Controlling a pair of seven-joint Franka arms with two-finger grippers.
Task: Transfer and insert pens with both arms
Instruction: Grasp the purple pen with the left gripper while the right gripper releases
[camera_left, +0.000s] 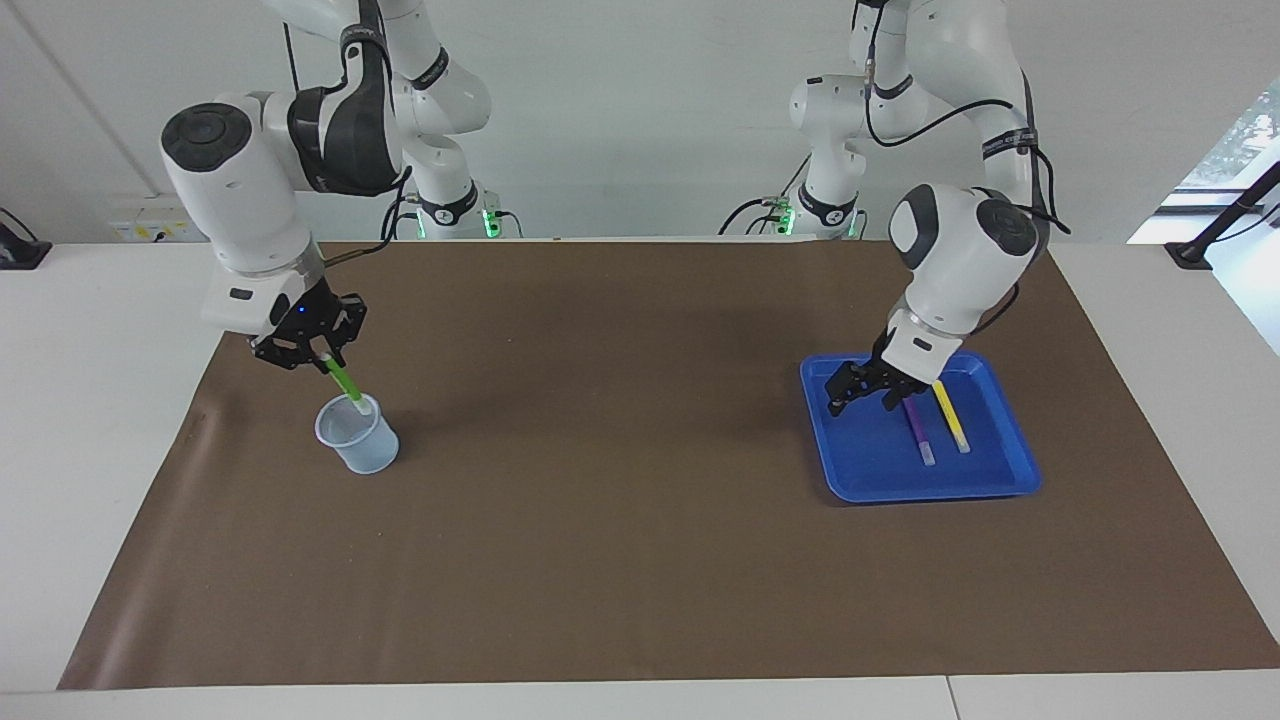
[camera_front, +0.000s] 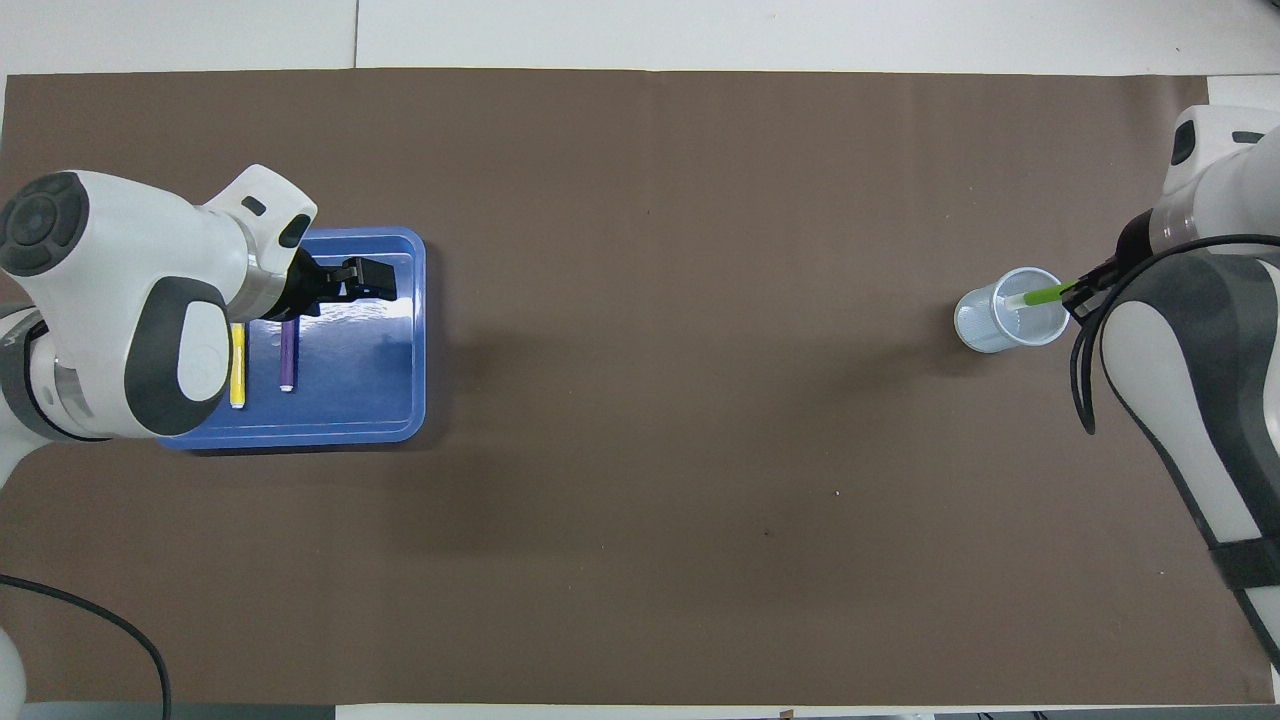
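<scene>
A green pen (camera_left: 343, 380) hangs tilted with my right gripper (camera_left: 322, 358) shut on its upper end. Its pale cap end dips into the mouth of a translucent cup (camera_left: 358, 437) at the right arm's end of the table. From overhead, the green pen (camera_front: 1042, 294) crosses the rim of the cup (camera_front: 990, 325), and the right gripper (camera_front: 1084, 290) is partly hidden under its own arm. My left gripper (camera_left: 862, 398) stands open low over the blue tray (camera_left: 930, 492). Close beside it are the purple pen (camera_left: 920, 432) and the yellow pen (camera_left: 951, 416), both lying in the tray. Overhead, the left gripper (camera_front: 368, 280) is over the tray (camera_front: 415, 340), just off the purple pen (camera_front: 287, 355).
A brown mat (camera_left: 620, 560) covers the table between the cup and the tray. The yellow pen (camera_front: 238, 365) lies parallel to the purple one, partly under the left arm in the overhead view. White table edge (camera_left: 100, 400) borders the mat.
</scene>
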